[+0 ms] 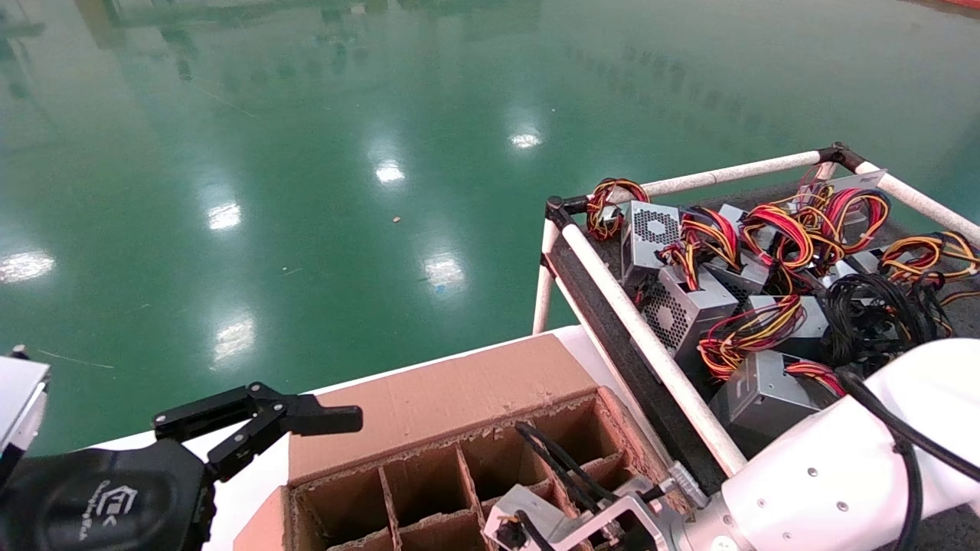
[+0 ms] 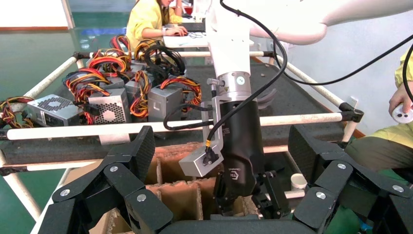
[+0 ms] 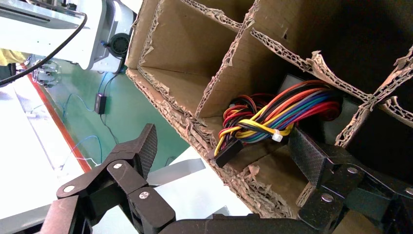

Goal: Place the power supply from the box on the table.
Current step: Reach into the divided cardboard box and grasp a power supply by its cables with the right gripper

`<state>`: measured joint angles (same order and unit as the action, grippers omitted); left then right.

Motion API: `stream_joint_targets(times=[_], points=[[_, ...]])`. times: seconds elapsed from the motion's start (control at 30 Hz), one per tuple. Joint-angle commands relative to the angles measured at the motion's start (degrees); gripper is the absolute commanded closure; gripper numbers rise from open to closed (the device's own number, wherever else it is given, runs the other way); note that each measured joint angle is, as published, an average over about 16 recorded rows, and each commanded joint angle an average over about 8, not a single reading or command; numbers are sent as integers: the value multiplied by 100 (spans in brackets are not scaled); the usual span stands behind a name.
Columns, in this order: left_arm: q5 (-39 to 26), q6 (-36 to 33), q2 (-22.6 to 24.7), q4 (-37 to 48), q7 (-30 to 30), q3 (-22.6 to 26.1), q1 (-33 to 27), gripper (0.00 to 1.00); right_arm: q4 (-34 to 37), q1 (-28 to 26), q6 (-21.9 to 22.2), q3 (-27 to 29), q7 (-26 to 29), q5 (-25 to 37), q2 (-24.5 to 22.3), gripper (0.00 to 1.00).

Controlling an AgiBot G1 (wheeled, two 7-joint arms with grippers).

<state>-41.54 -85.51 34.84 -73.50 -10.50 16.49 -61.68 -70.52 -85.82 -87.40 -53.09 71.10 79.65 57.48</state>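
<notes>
Spread wide and gripping nothing, right gripper [image 3: 224, 190] is hanging at the box [image 1: 429, 413] rim, and I'm seeing the power supply [image 3: 292, 114] lying just ahead, down in a cell, wire loop facing the fingers, left gripper [image 1: 256, 421] idling beside the box.

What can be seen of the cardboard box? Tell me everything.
The box is brown corrugated cardboard with ragged, torn edges. One flap lies open on the far side. Cardboard dividers split the inside into square cells; those in the head view look empty. In the right wrist view one cell holds a power supply, mostly hidden beneath its bundle of coloured wires. The box sits on a white tabletop beside the railed table. The right hand reaches down into it, open; the left hand hovers alongside, open.
</notes>
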Motion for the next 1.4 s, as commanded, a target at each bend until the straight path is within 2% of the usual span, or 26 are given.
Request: stream_joint_targets(times=[0.03,0.97,1.4], points=[[1,0,0,0,0,1,0,0,21,0,13,-14,10,11,20,100],[8,5,-5,0,6,11,-2,0,39,112,169,19,176,-65,-46,100],[11,7,-7,0,8,16,-3,0,-108,130,157,146,250,-269,-302,100]])
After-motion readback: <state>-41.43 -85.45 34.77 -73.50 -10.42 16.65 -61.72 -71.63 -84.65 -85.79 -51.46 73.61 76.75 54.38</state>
